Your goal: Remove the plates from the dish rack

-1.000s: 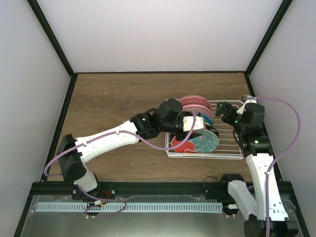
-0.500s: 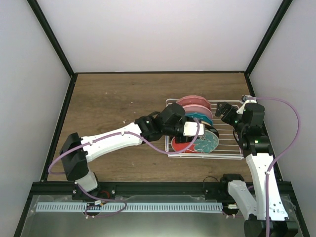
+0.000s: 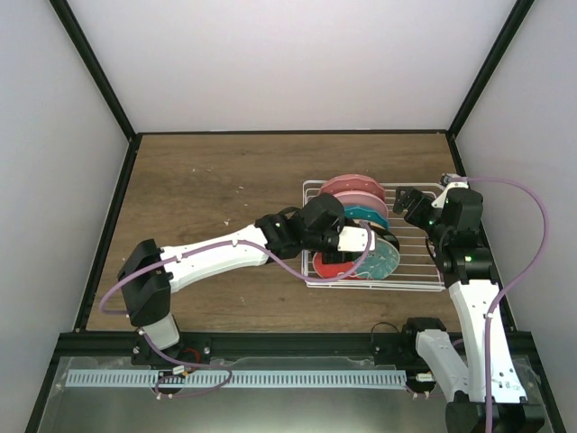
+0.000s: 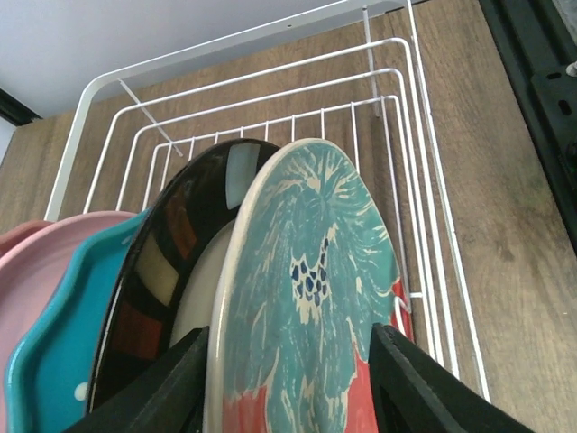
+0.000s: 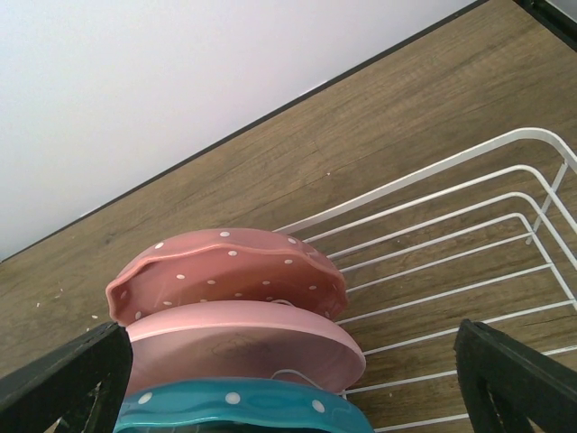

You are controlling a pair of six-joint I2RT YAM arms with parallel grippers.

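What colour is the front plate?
The front plate is red with teal swirls; left wrist view shows it best.

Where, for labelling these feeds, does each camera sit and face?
Top external: above and behind the bases, looking down on the table; both arms, left gripper and right gripper show.
Left wrist: behind its fingers, facing the red-and-teal plate between them.
Right wrist: behind its fingers, facing the pink plates.
Shared: all see the dish rack; both wrists see the teal plate.
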